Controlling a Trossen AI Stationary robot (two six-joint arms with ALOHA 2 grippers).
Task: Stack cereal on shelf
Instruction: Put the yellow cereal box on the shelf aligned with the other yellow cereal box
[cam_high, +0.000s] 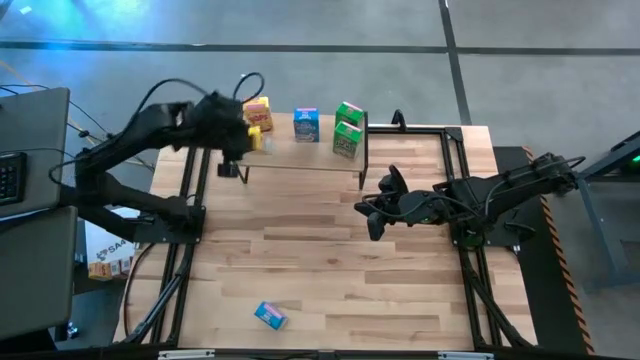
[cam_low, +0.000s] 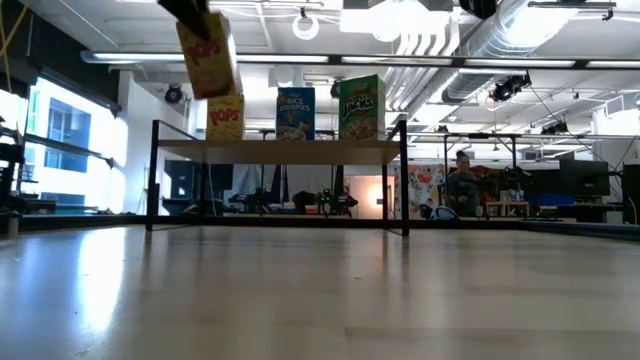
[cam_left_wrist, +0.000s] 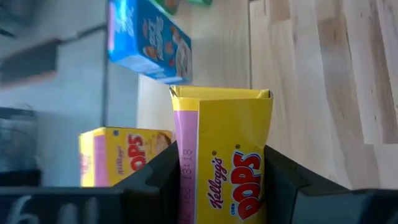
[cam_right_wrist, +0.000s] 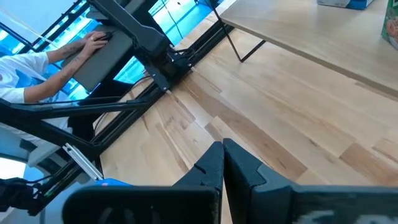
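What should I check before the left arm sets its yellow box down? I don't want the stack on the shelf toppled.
1. Grip: left end effector holds the raised yellow box between its fingers. Ok.
2. Position: in the low view the raised box hangs above the yellow box on the shelf. Ok.
3. Attitude: the raised box is tilted, not square to the one below. Not ok.
4. Neighbours: the blue box and the green boxes stand apart on the shelf. Ok.
5. Right end effector: shut, over the table in front of the shelf. Ok.
6. The loose blue box lies at the table's near edge, not stacked. Not ok.
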